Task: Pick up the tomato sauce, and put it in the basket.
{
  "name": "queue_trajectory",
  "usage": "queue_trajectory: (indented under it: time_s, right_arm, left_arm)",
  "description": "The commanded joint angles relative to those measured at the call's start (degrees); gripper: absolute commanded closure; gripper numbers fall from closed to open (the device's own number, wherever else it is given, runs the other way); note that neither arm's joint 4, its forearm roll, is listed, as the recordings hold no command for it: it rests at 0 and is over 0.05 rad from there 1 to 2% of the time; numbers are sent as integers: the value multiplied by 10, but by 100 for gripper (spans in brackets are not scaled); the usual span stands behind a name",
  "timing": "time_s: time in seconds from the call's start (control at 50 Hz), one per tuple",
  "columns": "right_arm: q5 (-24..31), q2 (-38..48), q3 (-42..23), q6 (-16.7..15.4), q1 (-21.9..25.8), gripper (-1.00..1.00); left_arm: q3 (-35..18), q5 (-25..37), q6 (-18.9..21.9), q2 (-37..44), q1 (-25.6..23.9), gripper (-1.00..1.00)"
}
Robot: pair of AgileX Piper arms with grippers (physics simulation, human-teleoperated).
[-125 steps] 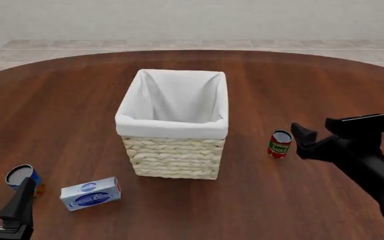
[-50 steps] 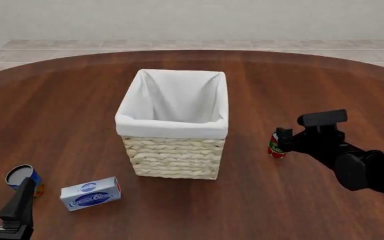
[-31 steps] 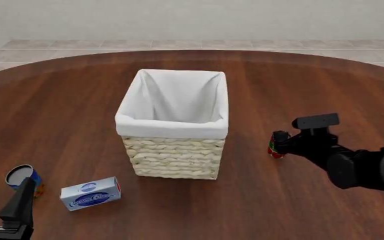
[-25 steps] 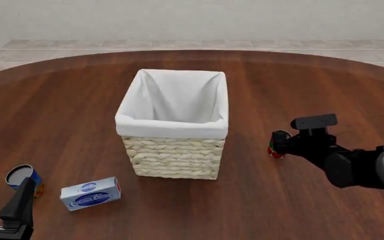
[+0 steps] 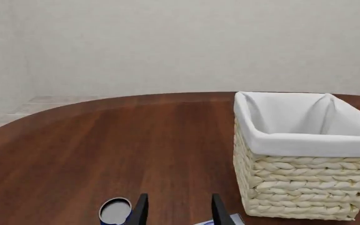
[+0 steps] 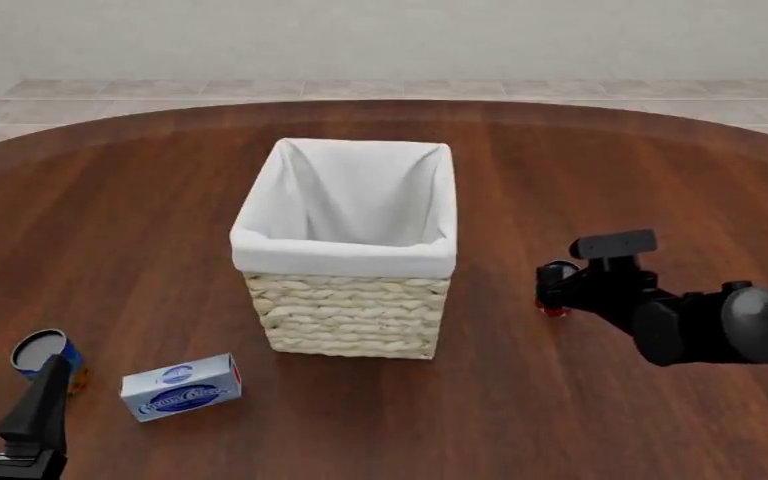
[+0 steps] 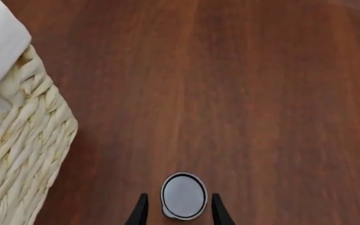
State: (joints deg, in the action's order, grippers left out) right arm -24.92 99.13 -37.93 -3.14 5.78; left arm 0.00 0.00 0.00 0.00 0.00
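Note:
The tomato sauce (image 7: 183, 196) shows its silver top in the right wrist view, standing upright on the table between the two fingers of my right gripper (image 7: 179, 206). A thin gap remains on each side, so the gripper is open around the can. From the front, only a red sliver of the tomato sauce (image 6: 548, 309) peeks out beneath the right gripper (image 6: 554, 289). The basket (image 6: 344, 256), pale wicker with white lining, stands left of the can with a strip of table between them. My left gripper (image 6: 8, 378) rests open at the near left, holding nothing.
A blue-and-orange can (image 6: 43, 353) and a blue-and-white box (image 6: 181, 386) lie at the near left beside the left gripper. The left wrist view shows that can (image 5: 116, 211) next to the fingers and the basket (image 5: 302, 187) further on. The table's far edge curves behind the basket.
My right gripper has dropped and slid left onto the tomato sauce, which now sits between its fingers and is mostly covered from the front. The left arm stayed still.

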Motion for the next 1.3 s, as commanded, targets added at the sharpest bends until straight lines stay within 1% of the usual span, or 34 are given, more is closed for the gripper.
queue_trajectory:
  time_s: [0.02, 0.58, 0.88, 0.9, 1.3]
  right_arm:
    - [-8, 26, -8, -1, -4, -100]
    - [-18, 70, -13, 7, -4, -100]
    - [-22, 78, -9, 10, -4, -100]
    - [-22, 76, -9, 9, -6, 100]
    - [1, 39, -13, -2, -8, 100]
  left_arm:
    - [0, 0, 0, 0, 0, -100]
    - [0, 0, 0, 0, 0, -100]
    - [0, 0, 0, 0, 0, -100]
    - [0, 0, 0, 0, 0, -100]
    - [0, 0, 0, 0, 0, -100]
